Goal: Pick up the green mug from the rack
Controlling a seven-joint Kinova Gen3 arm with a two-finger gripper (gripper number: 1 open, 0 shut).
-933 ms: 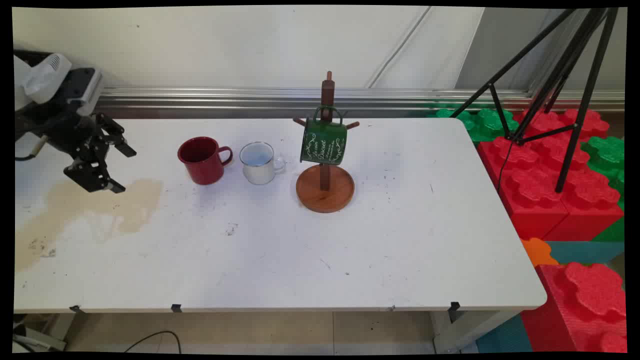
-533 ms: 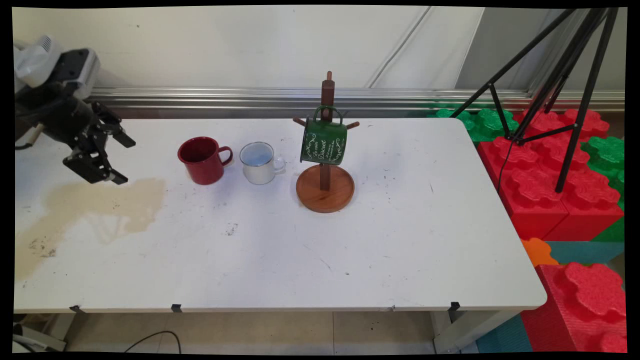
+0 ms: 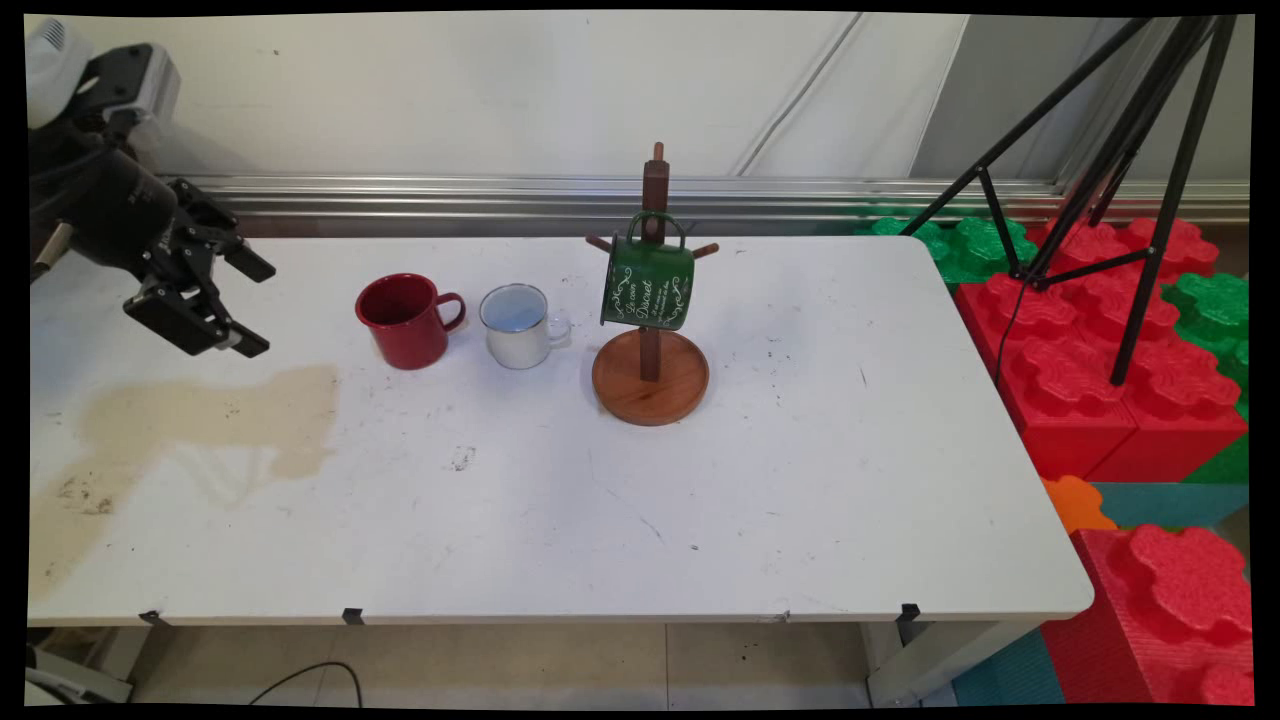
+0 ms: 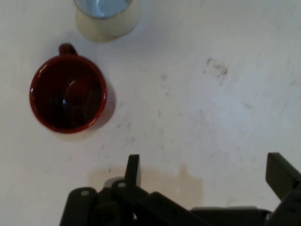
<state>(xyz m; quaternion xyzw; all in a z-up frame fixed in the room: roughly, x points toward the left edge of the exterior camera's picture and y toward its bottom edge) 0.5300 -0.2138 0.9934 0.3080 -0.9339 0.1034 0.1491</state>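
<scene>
red mug (image 3: 405, 320) | white mug (image 3: 517, 327), pale blue inside | green mug (image 3: 647, 283), white lettering | brown stand (image 3: 650, 378) | tan arm shadow, white table (image 3: 800, 480)

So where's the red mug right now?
In the main view the red mug stands upright left of centre, beside the white mug, with the gripper apart on its left.

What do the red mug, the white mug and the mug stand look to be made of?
Red mug: probably enamelled metal, given its glossy coat and thin rolled rim. White mug: likely the same, with a thin darker rim and a pale blue inside. Mug stand: wood, brown with a smooth satin finish, with a turned round base, post and pegs.
</scene>
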